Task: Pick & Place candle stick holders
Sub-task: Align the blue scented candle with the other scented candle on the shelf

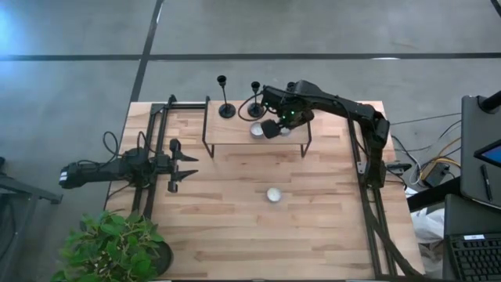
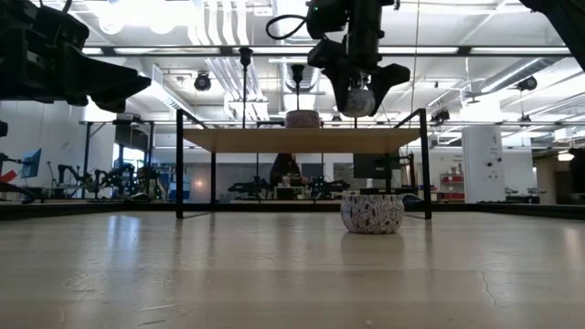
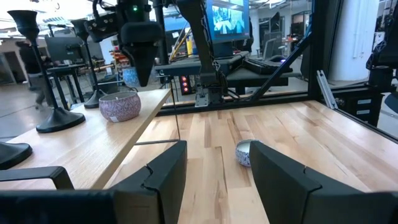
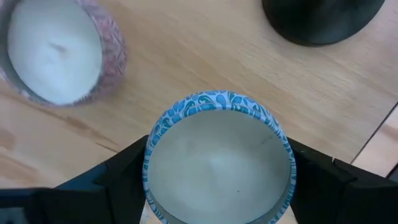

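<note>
Two black candlesticks (image 1: 225, 110) (image 1: 254, 108) stand on their round bases on a raised wooden shelf (image 1: 235, 133) at the table's far side. In the left wrist view they show on the shelf (image 3: 57, 118) (image 3: 99, 94), with a third dark base (image 3: 11, 153) at the picture's edge. My right gripper (image 1: 275, 128) is over the shelf beside them, shut on a blue-patterned candle tin (image 4: 217, 162). My left gripper (image 1: 188, 167) is open and empty at the table's left. My right gripper pinches the blue tin's round side wall (image 4: 152, 146) between its two fingers (image 4: 118, 168), one on each opposite side. The fingers come from above, pointing down. The tin (image 2: 356, 97) is lifted clear above the shelf, its open top toward the wrist.
A pink-patterned candle bowl (image 1: 257, 130) sits on the shelf next to the held tin; it also shows in the right wrist view (image 4: 56, 50). Another patterned candle (image 1: 273, 194) sits on the table's middle. A potted plant (image 1: 117, 247) stands at the near left corner.
</note>
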Available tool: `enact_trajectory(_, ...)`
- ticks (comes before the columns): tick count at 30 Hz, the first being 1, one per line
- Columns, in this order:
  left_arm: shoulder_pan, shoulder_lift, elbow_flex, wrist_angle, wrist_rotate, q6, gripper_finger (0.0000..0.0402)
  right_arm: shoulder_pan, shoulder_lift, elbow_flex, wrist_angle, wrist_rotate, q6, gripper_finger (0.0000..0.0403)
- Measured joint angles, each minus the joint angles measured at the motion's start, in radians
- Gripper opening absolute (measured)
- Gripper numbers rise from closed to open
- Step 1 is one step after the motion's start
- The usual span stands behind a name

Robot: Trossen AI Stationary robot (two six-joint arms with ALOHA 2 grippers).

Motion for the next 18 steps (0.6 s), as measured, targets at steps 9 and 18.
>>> enact_trajectory(9, 0.000, 0.000, 0.000, 0.000, 0.000, 0.000, 0.0181, -0.024, 0.000, -0.025, 0.008, 0.000, 0.063, 0.0291)
enact_trajectory(18, 0.000, 0.000, 0.000, 0.000, 0.000, 0.000, 0.0181, -0.027, 0.001, -0.073, 0.046, -0.004, 0.050, 0.0291)
